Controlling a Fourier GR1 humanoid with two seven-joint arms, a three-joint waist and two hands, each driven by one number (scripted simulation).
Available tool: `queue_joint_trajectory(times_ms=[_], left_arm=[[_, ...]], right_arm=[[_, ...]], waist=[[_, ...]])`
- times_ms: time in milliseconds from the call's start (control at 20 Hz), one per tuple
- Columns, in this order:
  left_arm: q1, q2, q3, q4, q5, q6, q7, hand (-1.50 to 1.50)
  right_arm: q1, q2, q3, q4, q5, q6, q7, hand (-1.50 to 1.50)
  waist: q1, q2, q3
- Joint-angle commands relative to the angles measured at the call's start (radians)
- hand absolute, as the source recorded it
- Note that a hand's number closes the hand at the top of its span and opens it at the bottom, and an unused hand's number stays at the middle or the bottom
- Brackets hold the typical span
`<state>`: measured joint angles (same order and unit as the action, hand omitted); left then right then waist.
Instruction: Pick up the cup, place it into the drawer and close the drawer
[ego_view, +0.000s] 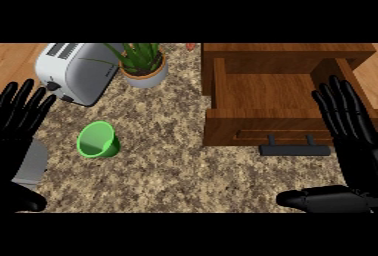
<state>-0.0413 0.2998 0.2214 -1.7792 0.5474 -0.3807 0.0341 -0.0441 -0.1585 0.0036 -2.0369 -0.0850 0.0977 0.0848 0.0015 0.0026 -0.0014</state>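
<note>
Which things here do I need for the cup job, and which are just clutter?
Needed: green cup, standing upright on the counter; open wooden drawer with its black handle.

Clutter: toaster; potted plant.

You find no legible text, label, brand, number or sign to read anywhere in this view. The silver, slotted metal toaster (77, 70) shows you its casing and a dark knob, with small dark lettering on the casing's side. The small green plastic cup (98, 139) standing upright is bare inside and out. The open brown wooden drawer (266, 95) gives you plain wood grain on its walls and front panel, and its black bar handle (294, 149) carries no marking.
</note>
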Motion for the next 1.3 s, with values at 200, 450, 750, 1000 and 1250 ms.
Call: queue_joint_trajectory(times_ms=[200,450,750,1000,1250], left_arm=[[-0.092,0.086,0.085,0.339,-0.014,-0.154,-0.082,-1.5],[-0.149,0.047,0.053,0.559,-0.2,-0.138,-0.252,-1.5],[-0.176,0.014,0.038,0.799,-0.331,-0.121,-0.44,-1.5],[-0.281,0.069,0.042,1.073,-0.419,-0.142,-0.572,-1.5],[-0.41,0.091,0.047,1.302,-0.488,-0.101,-0.688,-1.5]], right_arm=[[-0.096,0.02,0.012,0.126,0.037,0.009,-0.023,-1.5],[-0.166,0.019,-0.013,0.19,0.032,0.015,-0.042,-1.5],[-0.187,-0.022,-0.066,0.134,-0.007,0.032,0.03,-1.5],[-0.194,-0.034,-0.103,0.193,-0.027,0.067,-0.035,-1.5],[-0.153,-0.025,-0.079,0.109,-0.033,0.073,0.019,-1.5]], waist=[[-0.002,0.0,0.001],[-0.004,0.0,0.001],[-0.01,-0.001,0.0],[-0.013,0.002,0.0],[-0.019,0.001,0.0]])
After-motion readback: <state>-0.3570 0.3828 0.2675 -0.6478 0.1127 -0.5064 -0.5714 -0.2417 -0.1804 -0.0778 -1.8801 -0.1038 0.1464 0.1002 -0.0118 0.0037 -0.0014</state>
